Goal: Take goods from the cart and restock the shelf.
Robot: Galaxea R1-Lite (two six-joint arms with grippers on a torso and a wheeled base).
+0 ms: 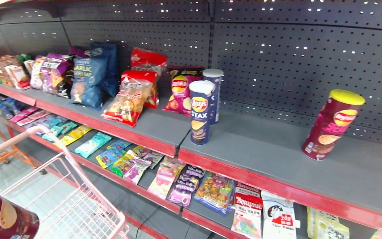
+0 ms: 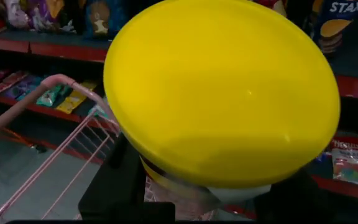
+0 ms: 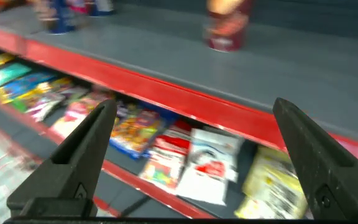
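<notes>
Grey shelf [image 1: 260, 146] has room beside the standing can [image 1: 332, 126]; left gripper [image 2: 197, 196] clamps 1 matching can [image 2: 222, 93] to restock there, right gripper [image 3: 194, 168] gapes wide.

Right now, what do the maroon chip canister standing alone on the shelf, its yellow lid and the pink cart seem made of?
Maroon chip canister: likely a cardboard tube under glossy printed wrap, given its sheen. Yellow lid: apparently smooth plastic, uniform colour, soft shine. Pink cart: seemingly painted metal wire, from thin grid bars and tubular rim.
</notes>
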